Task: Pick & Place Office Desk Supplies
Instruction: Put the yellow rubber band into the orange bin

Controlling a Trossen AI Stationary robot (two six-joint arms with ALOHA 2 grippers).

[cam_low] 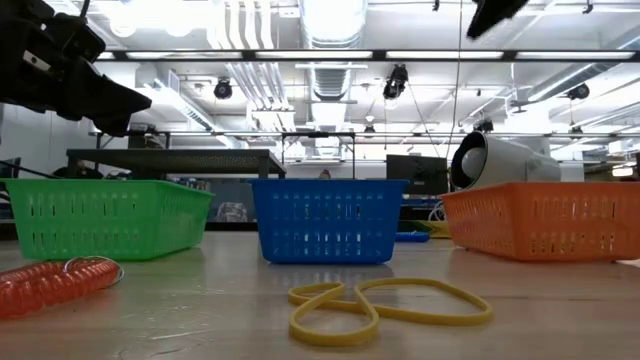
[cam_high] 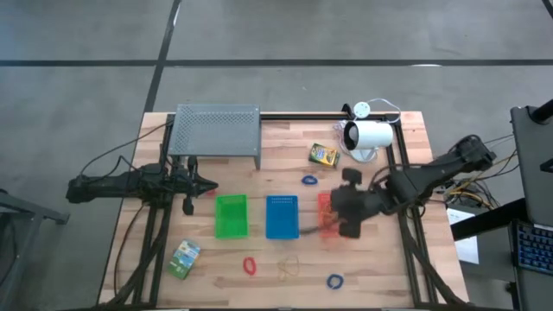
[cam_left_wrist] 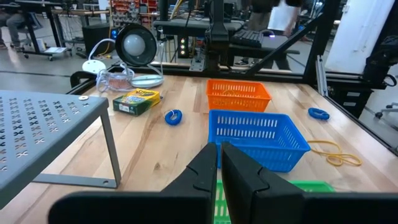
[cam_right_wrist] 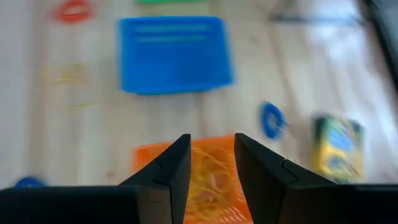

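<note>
My right gripper (cam_high: 344, 223) (cam_right_wrist: 211, 149) hovers open and empty over the orange basket (cam_right_wrist: 208, 180) (cam_high: 326, 216), which has thin orange rubber bands in it. My left gripper (cam_high: 211, 184) (cam_left_wrist: 219, 160) is shut on nothing, in the air beyond the green basket (cam_high: 231, 215). On the table lie a crayon box (cam_high: 324, 155) near the lamp, another crayon box (cam_high: 184, 257) at the near left, a blue loop (cam_high: 309, 180), a second blue loop (cam_high: 334, 281), a red loop (cam_high: 250, 265) and a yellow rubber band (cam_high: 289, 266) (cam_low: 385, 303).
A blue basket (cam_high: 282, 216) stands between the green and orange ones. The grey perforated rack (cam_high: 216, 130) stands at the far left and the white lamp-like device (cam_high: 367, 136) at the far right. Bare wood shows along the near edge around the loops.
</note>
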